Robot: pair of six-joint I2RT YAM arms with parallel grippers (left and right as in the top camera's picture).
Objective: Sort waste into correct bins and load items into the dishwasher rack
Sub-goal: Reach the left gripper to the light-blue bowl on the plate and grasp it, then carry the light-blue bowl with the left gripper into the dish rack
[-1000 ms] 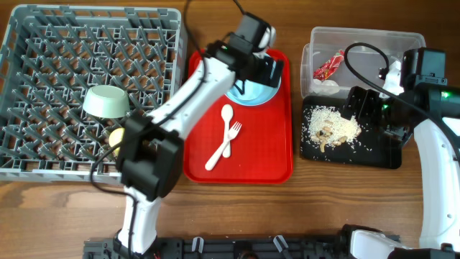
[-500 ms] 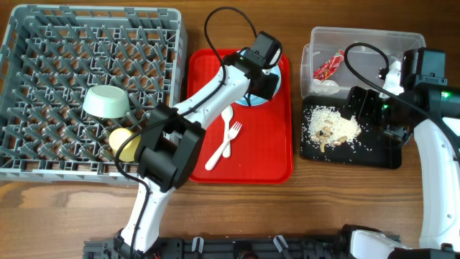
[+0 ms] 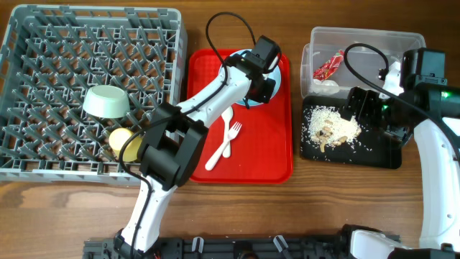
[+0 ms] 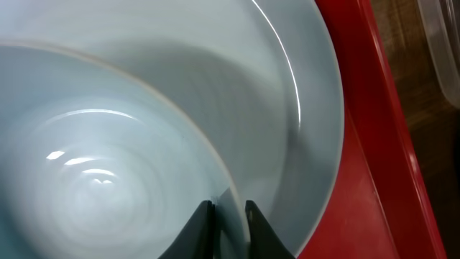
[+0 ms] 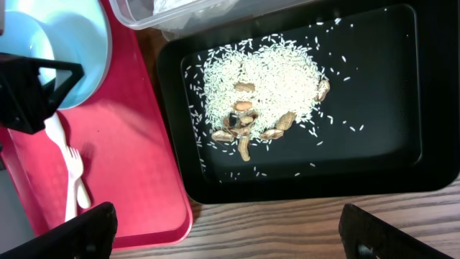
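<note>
My left gripper (image 3: 260,85) (image 4: 228,205) is shut on the rim of the pale-blue bowl (image 4: 86,165), one finger inside and one outside. The bowl sits on the pale-blue plate (image 4: 305,93) (image 3: 276,70) at the far end of the red tray (image 3: 266,151). A white spoon (image 3: 227,112) and fork (image 3: 233,131) lie mid-tray. The grey rack (image 3: 43,43) holds a light-green bowl (image 3: 106,101) and a yellow cup (image 3: 123,142). My right gripper (image 3: 363,108) (image 5: 230,226) hangs open over the black tray (image 5: 431,108) of rice leftovers (image 5: 273,79).
The clear tub (image 3: 366,39) behind the black tray holds a red wrapper (image 3: 329,66) and a white scrap (image 3: 327,85). Peanut shells lie among the rice. The left arm stretches from the front edge across the red tray. Bare wooden table shows in front of both trays.
The left gripper has come down onto the bowl and closed from wide open onto its rim. The right arm has not moved.
</note>
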